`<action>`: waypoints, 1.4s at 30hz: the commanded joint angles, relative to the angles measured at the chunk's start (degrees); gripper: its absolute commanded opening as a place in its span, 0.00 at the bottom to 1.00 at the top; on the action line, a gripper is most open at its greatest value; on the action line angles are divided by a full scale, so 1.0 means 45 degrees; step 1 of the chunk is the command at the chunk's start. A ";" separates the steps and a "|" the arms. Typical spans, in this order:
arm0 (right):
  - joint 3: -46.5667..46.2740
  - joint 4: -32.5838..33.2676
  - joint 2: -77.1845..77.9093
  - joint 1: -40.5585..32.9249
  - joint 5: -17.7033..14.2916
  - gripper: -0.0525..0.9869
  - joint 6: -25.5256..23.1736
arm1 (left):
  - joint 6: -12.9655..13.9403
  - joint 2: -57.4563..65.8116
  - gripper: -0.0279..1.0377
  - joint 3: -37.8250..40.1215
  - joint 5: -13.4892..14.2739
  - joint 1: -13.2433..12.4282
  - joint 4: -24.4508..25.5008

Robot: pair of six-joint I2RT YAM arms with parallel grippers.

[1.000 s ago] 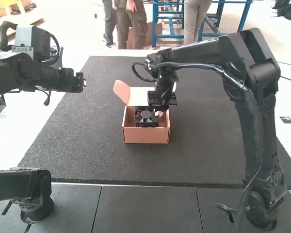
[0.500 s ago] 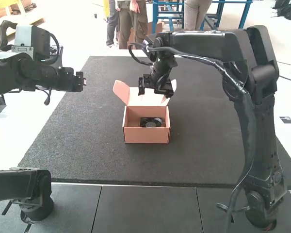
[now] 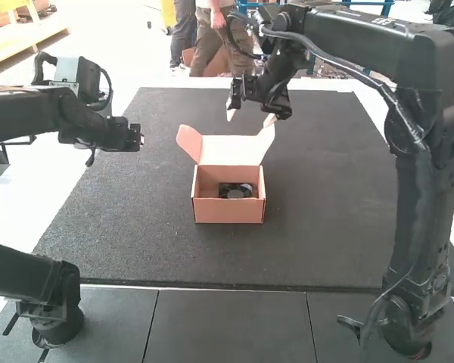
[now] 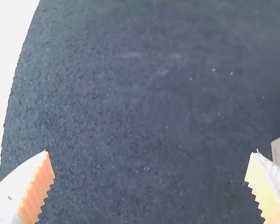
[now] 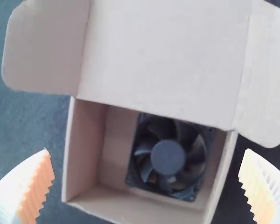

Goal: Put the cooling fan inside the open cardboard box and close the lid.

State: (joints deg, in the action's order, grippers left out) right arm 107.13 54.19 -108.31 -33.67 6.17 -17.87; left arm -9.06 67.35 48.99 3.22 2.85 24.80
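A black cooling fan (image 3: 235,190) (image 5: 169,159) lies flat inside the open cardboard box (image 3: 228,205) (image 5: 107,158) at the middle of the dark mat. The box's lid (image 3: 231,151) (image 5: 163,60) stands up at the far side, with its side flaps spread. My right gripper (image 3: 251,113) (image 5: 144,189) hangs open above and behind the box, empty. My left gripper (image 3: 136,137) (image 4: 149,186) hovers open over bare mat to the box's left, well apart from it.
The dark mat (image 3: 136,219) (image 4: 140,93) covers the table's middle, with white table surface (image 3: 15,197) at its left edge. Free mat lies all round the box. The right arm's links (image 3: 424,151) rise at the right side.
The right gripper let go of the fan, which now lies in the box, then rose up and back away from it. The left gripper shifted slightly toward the box.
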 commanded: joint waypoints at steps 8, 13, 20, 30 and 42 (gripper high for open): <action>-0.3553 -0.3860 0.1940 0.0529 -0.1450 0.92 0.1686 | -0.0233 0.2123 0.93 0.1808 0.0084 -0.0009 -0.1389; -0.4549 -0.5793 0.1921 0.0822 -0.1704 0.92 0.1998 | -0.0213 0.3177 0.93 0.2453 0.0084 0.0265 -0.1799; -0.4608 -0.7824 0.1179 0.1330 -0.1958 0.92 0.2271 | -0.0252 0.4330 0.93 0.2882 0.0045 0.0694 -0.2444; -0.2635 -0.6477 -0.0345 0.1760 -0.1528 0.92 0.2135 | -0.0291 0.5580 0.93 0.3839 -0.0033 0.1026 -0.2600; -0.0760 -0.4485 -0.1458 0.1916 -0.0591 0.92 0.1686 | -0.0370 0.6459 0.93 0.4621 -0.0404 0.1495 -0.2385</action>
State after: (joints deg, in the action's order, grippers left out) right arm 101.43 33.43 -114.72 -26.28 1.85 -9.39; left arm -10.17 96.31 67.64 2.83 8.25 14.15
